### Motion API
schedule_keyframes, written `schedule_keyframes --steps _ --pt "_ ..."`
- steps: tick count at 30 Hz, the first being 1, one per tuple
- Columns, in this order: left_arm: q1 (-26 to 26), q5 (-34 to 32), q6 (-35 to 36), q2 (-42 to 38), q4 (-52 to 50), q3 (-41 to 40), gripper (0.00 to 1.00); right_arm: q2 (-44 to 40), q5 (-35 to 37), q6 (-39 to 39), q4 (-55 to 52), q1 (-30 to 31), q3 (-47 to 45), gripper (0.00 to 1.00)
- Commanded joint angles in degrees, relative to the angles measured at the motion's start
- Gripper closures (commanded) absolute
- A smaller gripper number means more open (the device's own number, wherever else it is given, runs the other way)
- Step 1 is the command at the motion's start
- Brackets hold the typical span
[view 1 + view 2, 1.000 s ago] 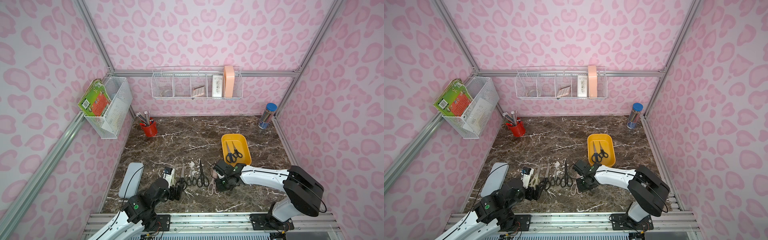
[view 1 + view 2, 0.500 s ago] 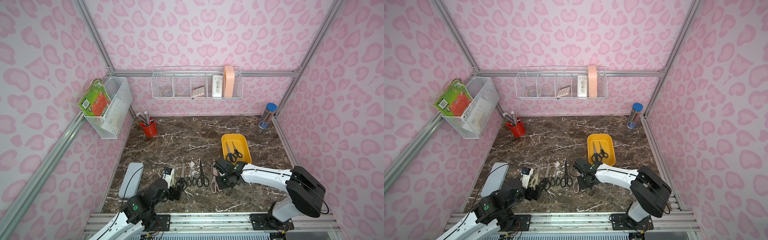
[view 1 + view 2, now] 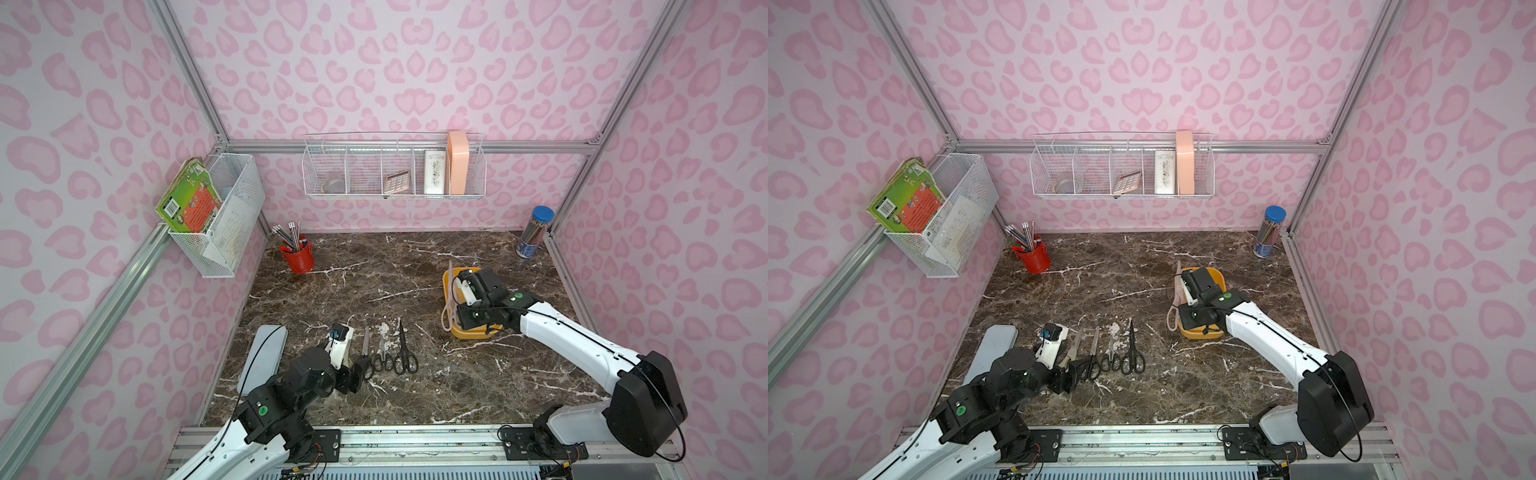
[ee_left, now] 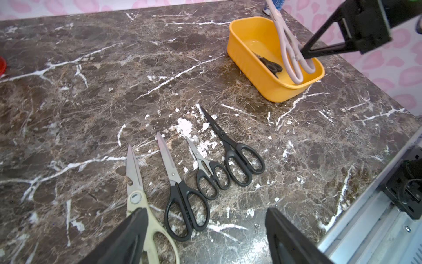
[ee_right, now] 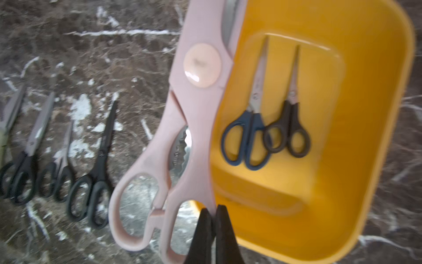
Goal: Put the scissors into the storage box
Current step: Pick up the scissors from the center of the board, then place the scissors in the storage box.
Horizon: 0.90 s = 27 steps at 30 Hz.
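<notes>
Left wrist view looks down on a row of four pairs lying on the marble tabletop (image 4: 91,91). Starting at the far left in a top view, a flat grey-blue pencil case (image 3: 266,357) lies along the side wall, with a red cup (image 3: 298,262) of pencils further back.

Next comes the left gripper (image 4: 205,210), well above the table with its jaws spread wide and nothing clamped. One finger overlaps the handle of the cream-handled scissors (image 4: 137,194). The loops of the large black pair (image 4: 182,205) show between the two fingers. Beside those lie the small black pair (image 4: 207,173) and then the all-black pair (image 4: 237,157). All four lie side by side with blades pointing away from the robot, well apart from the box.

Further right, the right gripper (image 5: 212,211) is pinched tight on one handle loop of the pale pink scissors (image 5: 196,102). These hang tilted in the air along the left rim of the storage box (image 5: 365,137), and I cannot tell whether they touch that rim.

On the box floor the dark blue pair (image 5: 245,137) and the little black pair (image 5: 290,134) lie side by side, their loops touching. A clear tube (image 3: 534,232) with a blue lid stands in the back right corner.
</notes>
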Motion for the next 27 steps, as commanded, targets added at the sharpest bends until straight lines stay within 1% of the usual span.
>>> schedule_keyframes --steps 1,3,6,11,17,22,27 --pt "-0.05 2.15 3.18 2.25 3.08 1.32 0.14 1.57 -1.24 -10.81 -1.52 -6.83 0.75 1.00" --pt "-0.01 2.18 3.32 3.23 3.80 0.91 0.14 2.97 -1.81 -13.71 -0.87 -9.47 1.30 1.00" --pt "-0.01 2.33 3.30 3.36 5.58 -0.21 0.13 6.00 -1.99 -15.03 -0.69 -10.78 3.26 1.00" --pt "-0.03 0.86 2.84 1.01 7.23 -2.42 0.12 11.00 -0.03 -16.41 1.64 -9.94 4.21 1.00" --pt "0.00 -1.76 1.24 -4.00 5.63 -5.24 0.12 14.26 0.61 -16.68 5.67 -8.75 3.61 1.00" --pt "0.02 -2.95 0.01 -7.83 2.89 -7.48 0.11 16.60 1.11 -15.44 6.67 -5.67 3.10 1.00" --pt "-0.03 -3.98 -0.75 -10.99 1.17 -9.07 0.10 17.45 -0.12 -13.09 9.95 -4.46 0.51 1.00"
